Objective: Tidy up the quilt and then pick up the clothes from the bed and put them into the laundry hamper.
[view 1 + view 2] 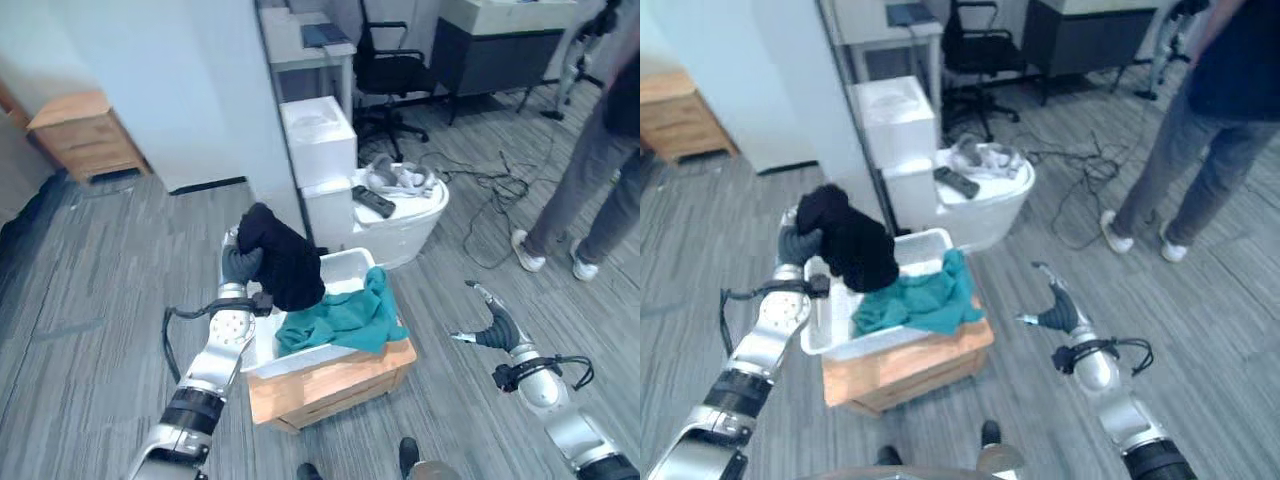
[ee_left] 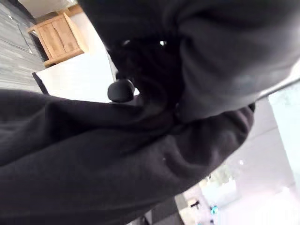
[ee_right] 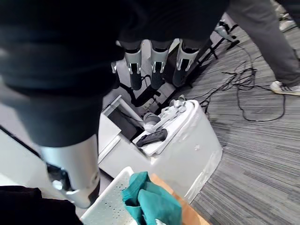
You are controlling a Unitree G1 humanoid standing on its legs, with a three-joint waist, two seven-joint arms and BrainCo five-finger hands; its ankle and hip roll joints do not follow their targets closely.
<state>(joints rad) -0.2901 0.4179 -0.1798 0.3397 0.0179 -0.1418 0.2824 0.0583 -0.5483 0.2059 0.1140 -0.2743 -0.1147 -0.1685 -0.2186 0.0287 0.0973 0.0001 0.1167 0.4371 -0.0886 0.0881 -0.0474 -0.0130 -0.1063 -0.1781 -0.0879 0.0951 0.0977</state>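
Note:
My left hand (image 1: 242, 266) is shut on a black garment (image 1: 284, 256) and holds it above the left end of the white laundry hamper (image 1: 357, 262). In the left wrist view the black garment (image 2: 140, 154) wraps around the hand, with one dark fingertip (image 2: 121, 90) poking out. A teal garment (image 1: 350, 316) lies in the hamper and hangs over its front rim. The hamper rests on a low wooden crate (image 1: 335, 385). My right hand (image 1: 496, 328) hovers open over the floor to the right of the hamper, its fingers (image 3: 157, 65) curved and holding nothing.
A white round tub (image 1: 405, 222) with a black remote (image 1: 373, 201) stands just behind the hamper, beside stacked white boxes (image 1: 320, 130). A person (image 1: 590, 170) stands at the right. Loose cables (image 1: 495, 190), an office chair (image 1: 390, 70) and a wooden nightstand (image 1: 85, 135) lie farther off.

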